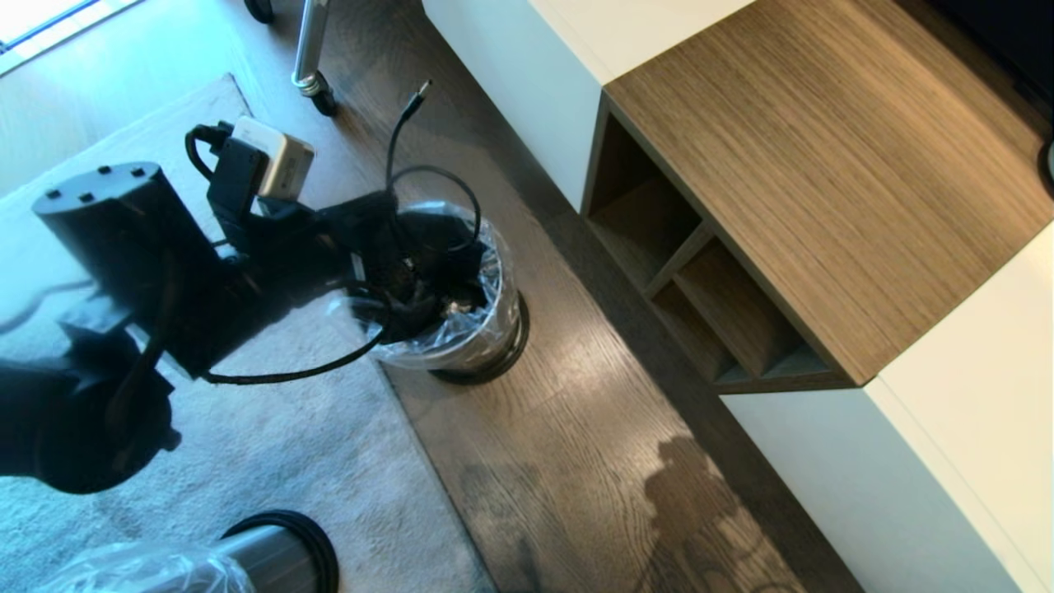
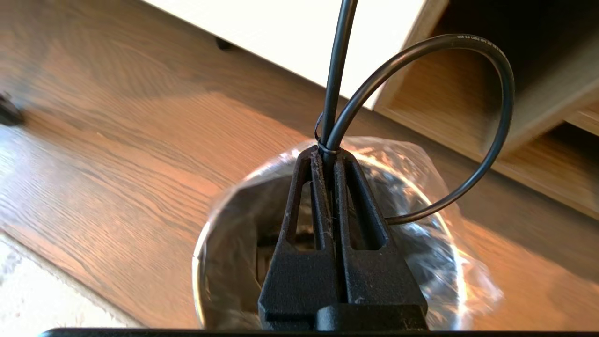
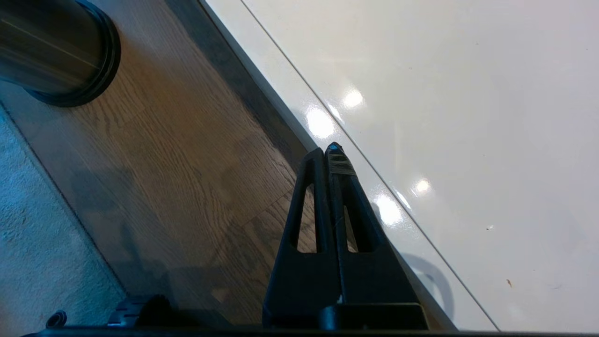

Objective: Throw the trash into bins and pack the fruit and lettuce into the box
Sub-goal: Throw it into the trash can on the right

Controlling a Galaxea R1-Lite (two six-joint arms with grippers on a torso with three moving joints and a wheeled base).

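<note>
My left gripper is shut on a thin black cable, which loops out beyond the fingertips. It hangs above the open mouth of a steel bin lined with a clear bag. In the head view the left gripper is over the bin's far left rim, and the cable's plug end points away. My right gripper is shut and empty, parked over the edge of the white cabinet. A second bin stands at the bottom left. The fruit, lettuce and box are out of view.
A white and wood cabinet with open cubbies runs along the right. A pale rug covers the floor on the left, its edge beside the bin. A wheeled stand leg is at the back.
</note>
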